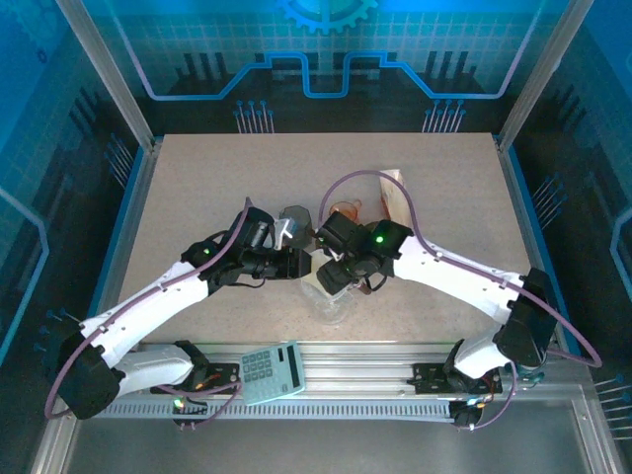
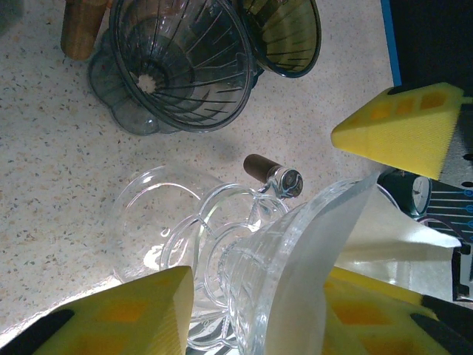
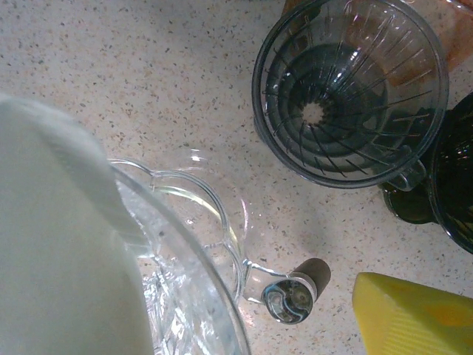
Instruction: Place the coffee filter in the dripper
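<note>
At the left of the top view, the left gripper (image 1: 294, 265) reaches in toward the middle of the table (image 1: 197, 188). Its wrist camera shows why: its yellow pads (image 2: 126, 314) sit at the lower left and lower right of that frame with the clear glass dripper (image 2: 244, 296) between them. The jaws are part open over the dripper. This looks like the left gripper letting go of the paper filter.

The white paper filter (image 2: 314, 277) is in the mouth of this dripper. It leans toward the right of the frame, and its upper edge stands well above the rim. I judge it entered but not yet seated against the ribbed wall.

To the right, the dripper's brown-tipped handle (image 3: 299, 292) points toward the right arm's side, which leaves the rim free. The right gripper (image 1: 338, 276) hangs over the cup with its jaws spread. Its one visible pad (image 3: 414, 314) sits at the lower right, apart from the paper, and pinches nothing visible. It seems poised to press the filter down.

A spare grey dripper (image 3: 347, 96) stands near, at the upper right, untouched.
</note>
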You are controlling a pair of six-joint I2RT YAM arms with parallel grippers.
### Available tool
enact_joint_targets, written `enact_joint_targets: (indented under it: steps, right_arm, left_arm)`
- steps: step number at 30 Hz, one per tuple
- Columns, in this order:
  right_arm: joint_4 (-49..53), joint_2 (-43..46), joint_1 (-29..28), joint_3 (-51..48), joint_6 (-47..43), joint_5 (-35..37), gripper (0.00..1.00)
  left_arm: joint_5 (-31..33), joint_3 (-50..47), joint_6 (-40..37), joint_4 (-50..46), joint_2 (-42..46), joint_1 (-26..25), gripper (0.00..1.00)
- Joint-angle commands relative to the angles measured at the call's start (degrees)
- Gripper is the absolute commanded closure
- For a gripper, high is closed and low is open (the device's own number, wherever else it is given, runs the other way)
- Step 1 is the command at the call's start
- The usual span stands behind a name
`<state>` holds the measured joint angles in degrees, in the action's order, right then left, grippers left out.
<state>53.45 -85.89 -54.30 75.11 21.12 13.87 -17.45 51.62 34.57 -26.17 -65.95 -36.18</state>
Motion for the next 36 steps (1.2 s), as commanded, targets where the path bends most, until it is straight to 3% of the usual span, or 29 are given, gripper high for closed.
enact_joint_targets:
  steps: [1, 9, 14, 21, 29, 36]
  right_arm:
    - [0.5, -1.5, -0.2, 1.4, -0.9, 0.6, 0.21]
    - [0.3, -4.2, -0.8, 0.6, -1.0, 2.8, 0.21]
    - [0.6, -5.1, -1.2, 0.6, -0.9, 4.2, 0.21]
    - [0.8, -6.0, -1.6, 0.6, -0.3, 5.4, 0.21]
    - [0.6, -5.0, -1.6, 0.6, 0.2, 5.9, 0.21]
    - [0.0, -3.7, -1.5, 1.2, 0.4, 4.9, 0.21]
  left_arm:
    - [-0.9, 1.4, 0.3, 0.2, 0.8, -0.4, 0.58]
    - [-1.6, 1.1, 1.4, 0.9, 2.3, -0.2, 0.45]
    - [-2.0, 1.2, 1.8, 0.4, 4.0, 0.1, 0.43]
    - [-3.1, 0.9, 1.8, -1.9, 4.6, 0.1, 0.46]
    - [-2.2, 2.9, -0.5, -8.8, 4.2, 0.1, 0.57]
    - [-2.3, 2.4, 0.1, -7.1, 3.1, 0.1, 0.64]
